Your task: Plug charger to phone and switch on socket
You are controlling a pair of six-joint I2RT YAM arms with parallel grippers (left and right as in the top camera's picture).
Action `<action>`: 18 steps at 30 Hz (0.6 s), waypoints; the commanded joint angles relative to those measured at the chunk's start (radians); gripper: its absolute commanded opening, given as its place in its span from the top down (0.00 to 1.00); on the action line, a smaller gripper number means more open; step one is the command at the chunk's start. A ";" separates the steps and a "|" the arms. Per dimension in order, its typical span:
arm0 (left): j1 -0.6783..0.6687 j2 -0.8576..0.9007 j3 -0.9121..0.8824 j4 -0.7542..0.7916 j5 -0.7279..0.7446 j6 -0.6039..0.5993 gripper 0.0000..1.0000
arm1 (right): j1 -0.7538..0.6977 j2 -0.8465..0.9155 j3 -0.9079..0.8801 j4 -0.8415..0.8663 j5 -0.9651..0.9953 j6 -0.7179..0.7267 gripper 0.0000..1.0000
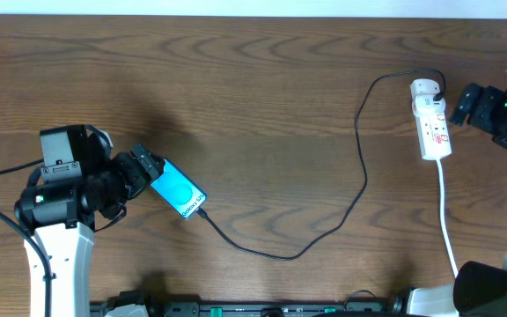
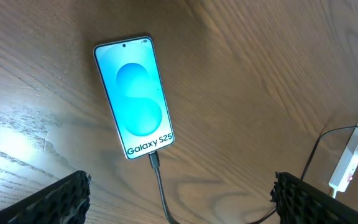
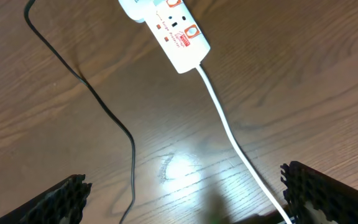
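The phone [image 1: 180,191] lies flat on the brown wooden worktop [image 1: 262,88] at lower left of the overhead frame. Its screen faces up and is lit light blue, with dark "Galaxy S25" text near its lower-right end. The left pincer [image 1: 148,167] hangs just at the phone's upper-left end. In the left wrist view its two dark fingers stand far apart at the bottom corners of the frame, with the phone between and beyond them, and they grip nothing.

The charger [image 1: 364,176] has its small tip seated in the phone's lower-right edge. From there the thin black cable dips toward the bottom middle of the frame. It then climbs in a long curve through right of centre and bends right near the top to reach the upper end of the socket [image 1: 433,128], where a white plug sits.

The socket is a white strip with red marks, lying upright in the frame at upper right. I cannot tell how its switches are set. Its white cord [image 1: 447,220] trails down to the bottom right.

The right pincer [image 1: 458,106] is just right of the socket, apart from it. Its jaws are spread fully and hold nothing.
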 commanded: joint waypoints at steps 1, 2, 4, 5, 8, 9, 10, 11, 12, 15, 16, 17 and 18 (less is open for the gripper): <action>0.001 0.000 -0.002 -0.002 -0.009 0.023 0.06 | 0.002 -0.012 0.005 0.001 0.002 0.016 0.01; 0.001 0.000 -0.002 -0.003 -0.009 0.023 0.06 | 0.002 -0.012 0.005 0.001 0.002 0.016 0.01; 0.001 0.000 -0.002 -0.002 -0.009 0.023 0.06 | 0.002 -0.012 0.005 0.001 0.002 0.016 0.01; 0.001 0.000 -0.002 -0.003 -0.010 0.023 0.06 | 0.002 -0.012 0.005 0.001 0.002 0.016 0.01; 0.001 0.000 -0.002 -0.003 -0.010 0.025 0.06 | 0.002 -0.012 0.005 0.001 0.002 0.016 0.01; 0.001 0.000 -0.002 -0.008 -0.016 0.028 0.06 | 0.002 -0.012 0.005 0.001 0.002 0.016 0.01; 0.001 0.000 -0.002 -0.010 -0.017 0.027 0.06 | 0.002 -0.012 0.005 0.001 0.002 0.016 0.01; 0.001 0.000 -0.002 -0.010 -0.017 0.027 0.06 | 0.002 -0.012 0.005 0.001 0.002 0.016 0.01; 0.001 -0.004 -0.002 -0.024 -0.052 0.072 0.06 | 0.002 -0.012 0.005 0.001 0.002 0.016 0.01; -0.001 -0.022 -0.007 -0.101 -0.172 0.095 0.06 | 0.002 -0.012 0.005 0.001 0.002 0.016 0.01; -0.005 -0.031 -0.017 -0.110 -0.206 0.095 0.06 | 0.002 -0.012 0.005 0.001 0.002 0.016 0.01; -0.013 -0.043 -0.032 -0.105 -0.231 0.095 0.06 | 0.002 -0.012 0.005 0.001 0.002 0.016 0.01; -0.029 -0.060 -0.051 -0.089 -0.258 0.095 0.06 | 0.002 -0.012 0.005 0.001 0.002 0.016 0.01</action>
